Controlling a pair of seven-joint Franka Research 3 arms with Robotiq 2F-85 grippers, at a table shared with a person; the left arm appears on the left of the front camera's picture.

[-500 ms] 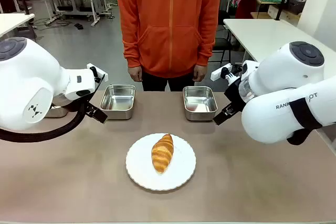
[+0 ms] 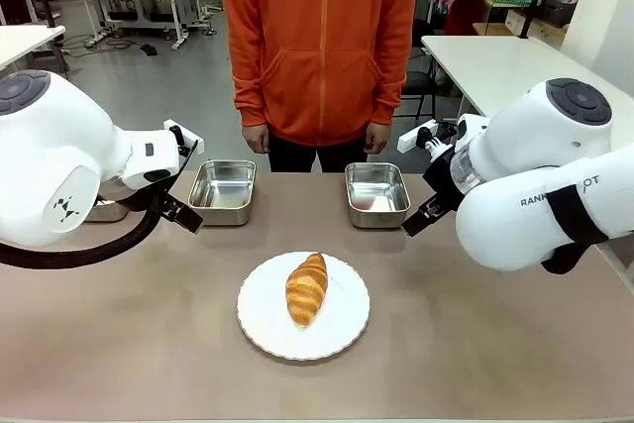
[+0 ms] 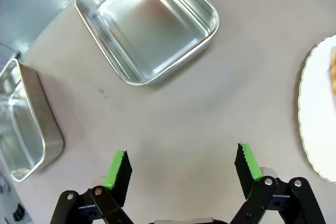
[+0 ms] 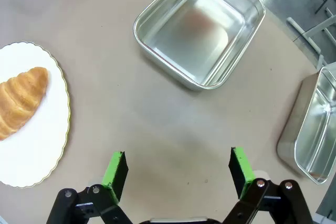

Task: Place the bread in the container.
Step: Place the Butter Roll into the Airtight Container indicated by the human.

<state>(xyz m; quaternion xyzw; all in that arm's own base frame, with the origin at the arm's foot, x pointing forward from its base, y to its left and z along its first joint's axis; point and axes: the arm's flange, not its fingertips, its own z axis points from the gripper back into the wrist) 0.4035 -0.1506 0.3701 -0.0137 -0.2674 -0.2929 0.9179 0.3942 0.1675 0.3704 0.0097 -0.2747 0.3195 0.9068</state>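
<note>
Bread (image 2: 307, 288), a golden-brown croissant with a ridged crust, lies at the centre of a round white scalloped plate (image 2: 260, 332) on the brown desk (image 2: 119, 344), with one tapered end pointing away from the robot and nothing touching it. Beyond the plate and to its left stands the left container (image 2: 222, 192), a shiny rectangular steel tray with rounded corners, which is empty. Beyond the plate and to its right stands the right container (image 2: 376, 193), of the same kind and also empty. Both are clear of the plate's rim and well apart from each other. A third tray (image 3: 21, 124) lies farther from the plate than the left container, and a fourth tray (image 4: 315, 129) lies farther from it than the right container. The left gripper (image 3: 182, 162) hangs over bare desk to the left of the plate. Its jaws stand wide apart, green pads (image 3: 116, 170) facing inward, holding nothing. The right gripper (image 4: 177, 162) hangs over bare desk to the right of the plate, and its jaws are likewise spread wide and empty. Past the two containers, on the side of the desk opposite the plate's near edge, stands a person (image 2: 319, 47) in an orange hooded top, arms down, with both hands just above the desk edge.
</note>
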